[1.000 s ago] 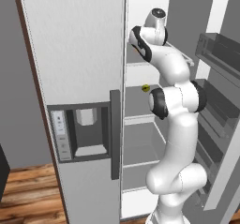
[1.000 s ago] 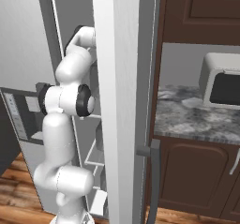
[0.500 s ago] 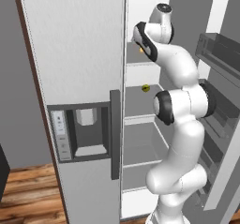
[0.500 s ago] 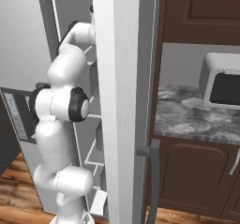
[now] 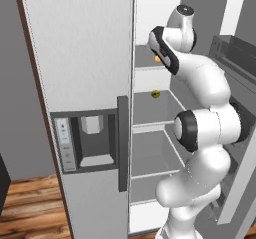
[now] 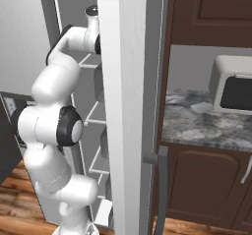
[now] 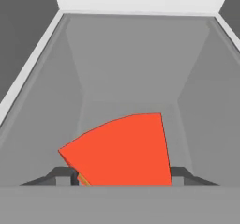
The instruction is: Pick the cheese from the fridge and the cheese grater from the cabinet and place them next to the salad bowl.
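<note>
Left base view: the fridge (image 5: 85, 83) towers over the frame, its left door closed with the dark dispenser panel facing out, its right compartment open onto white shelves. From the right base view, the same fridge (image 6: 128, 106) stands edge-on beside the dark brown cabinet (image 6: 211, 13), with a speckled counter (image 6: 206, 126) and a microwave (image 6: 234, 91) below it. My arm (image 5: 205, 133) rises from the floor and bends into the open compartment at upper-shelf height. A small dark-yellow round item (image 5: 155, 94) sits on the shelf beneath. In the hand view, my gripper (image 7: 123, 175) is closed around the cheese (image 7: 124, 153), the reddish-orange wedge lying between both dark fingertips (image 7: 63, 175) and touching them, inside the grey fridge interior. A sliver of orange (image 5: 157, 59) shows beside my wrist.
</note>
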Tool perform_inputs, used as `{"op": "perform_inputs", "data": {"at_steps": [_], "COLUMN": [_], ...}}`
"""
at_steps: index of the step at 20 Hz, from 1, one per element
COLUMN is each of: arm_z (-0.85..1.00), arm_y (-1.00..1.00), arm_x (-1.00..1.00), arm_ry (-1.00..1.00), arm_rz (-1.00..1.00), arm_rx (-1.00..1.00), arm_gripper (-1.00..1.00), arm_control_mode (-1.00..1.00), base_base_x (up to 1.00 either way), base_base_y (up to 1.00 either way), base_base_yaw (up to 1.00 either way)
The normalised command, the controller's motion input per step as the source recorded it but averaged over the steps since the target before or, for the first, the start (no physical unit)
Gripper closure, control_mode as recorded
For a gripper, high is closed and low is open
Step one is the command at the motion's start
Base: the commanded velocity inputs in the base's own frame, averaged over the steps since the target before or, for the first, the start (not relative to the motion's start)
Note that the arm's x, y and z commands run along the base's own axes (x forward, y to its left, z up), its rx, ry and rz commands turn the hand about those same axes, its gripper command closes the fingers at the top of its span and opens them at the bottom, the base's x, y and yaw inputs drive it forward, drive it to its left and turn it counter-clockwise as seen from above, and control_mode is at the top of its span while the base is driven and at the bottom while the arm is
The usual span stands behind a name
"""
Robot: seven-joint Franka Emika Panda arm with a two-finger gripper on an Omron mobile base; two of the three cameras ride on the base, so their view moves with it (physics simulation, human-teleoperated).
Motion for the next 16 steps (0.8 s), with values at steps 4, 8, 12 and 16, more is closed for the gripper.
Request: {"op": "perform_inputs", "data": {"at_steps": [4, 8, 12, 16], "arm_z": [0.0, 0.0, 0.0, 0.0], "arm_y": [0.0, 0.0, 0.0, 0.0], "arm_x": [-0.78, -0.83, -0.86, -0.89], "arm_ry": [0.0, 0.0, 0.0, 0.0], "arm_rz": [0.0, 0.0, 0.0, 0.0], "arm_rx": [0.0, 0.0, 0.0, 0.0], "arm_gripper": [1.0, 1.0, 1.0, 1.0], "arm_control_mode": [-1.0, -1.0, -1.0, -1.0], "base_base_x": [0.0, 0.0, 0.0, 0.0], "base_base_y": [0.0, 0.0, 0.0, 0.0], "base_base_yaw": [0.0, 0.0, 0.0, 0.0]}}
